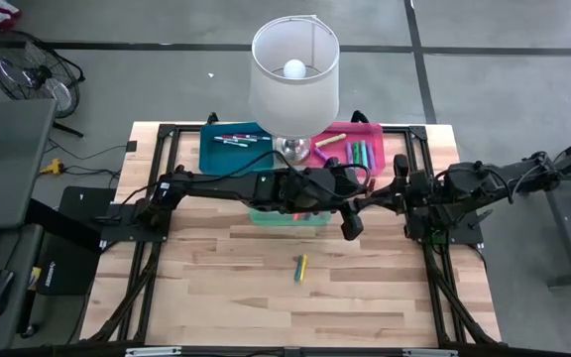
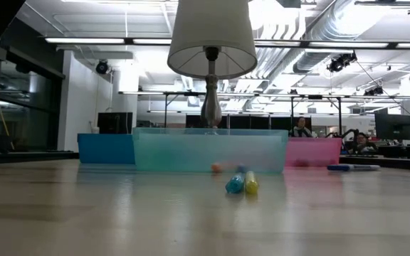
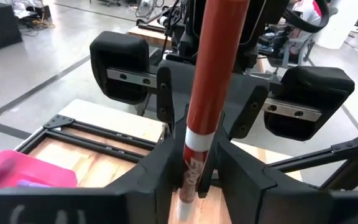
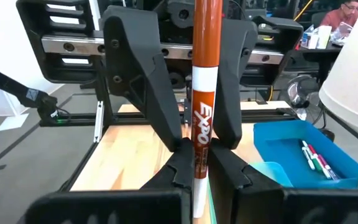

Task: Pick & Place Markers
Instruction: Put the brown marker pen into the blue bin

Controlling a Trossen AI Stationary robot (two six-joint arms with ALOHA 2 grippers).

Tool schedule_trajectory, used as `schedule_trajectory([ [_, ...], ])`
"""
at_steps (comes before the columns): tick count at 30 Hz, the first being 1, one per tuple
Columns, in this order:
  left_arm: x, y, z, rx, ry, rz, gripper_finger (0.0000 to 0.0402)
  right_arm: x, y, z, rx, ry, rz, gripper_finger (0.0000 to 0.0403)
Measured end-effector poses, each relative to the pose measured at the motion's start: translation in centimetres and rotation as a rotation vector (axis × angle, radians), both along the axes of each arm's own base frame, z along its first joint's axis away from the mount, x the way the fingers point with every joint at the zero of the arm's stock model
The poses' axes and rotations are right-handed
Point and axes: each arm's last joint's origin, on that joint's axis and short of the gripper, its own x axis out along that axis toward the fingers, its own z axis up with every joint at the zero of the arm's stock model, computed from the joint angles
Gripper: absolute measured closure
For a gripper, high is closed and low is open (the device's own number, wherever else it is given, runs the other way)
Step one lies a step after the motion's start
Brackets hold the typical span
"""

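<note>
The right pincer holds one red marker (image 4: 202,93) while the left closes round it, to the right of the teal bin (image 1: 287,219) and in front of the pink bin; the right pincer should probably release only once the left pincer holds firm.

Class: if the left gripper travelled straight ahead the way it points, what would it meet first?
Probably the right gripper, facing it close ahead; the right jaws are shut and the left jaws still closing on one red-barrelled plastic marker between them.

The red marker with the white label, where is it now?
The red marker is held between the two grippers, the right shut on it, the left still closing; the high view places them to the right of the teal bin and in front of the pink bin, in front of the lamp.
</note>
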Motion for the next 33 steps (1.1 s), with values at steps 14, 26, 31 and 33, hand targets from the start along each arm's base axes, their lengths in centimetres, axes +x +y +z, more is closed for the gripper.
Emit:
schedule_trajectory([
  [14,0.03,-0.02,0.01,0.007,-0.002,-0.006,0.0369,-0.07,0.0,-0.14,0.016,0.024,0.005,0.0388],
  [26,0.11,-0.03,-0.07,0.007,-0.002,-0.012,0.0369,-0.08,0.0,-0.22,0.054,0.035,0.001,0.0266],
  [31,0.09,0.01,-0.14,0.016,0.005,-0.004,0.0369,-0.25,-0.07,-0.19,0.074,0.035,-0.007,0.02],
  [33,0.11,0.27,-0.2,0.027,0.013,0.002,0.0369,-0.44,-0.17,-0.19,0.078,0.037,-0.024,0.0181],
])
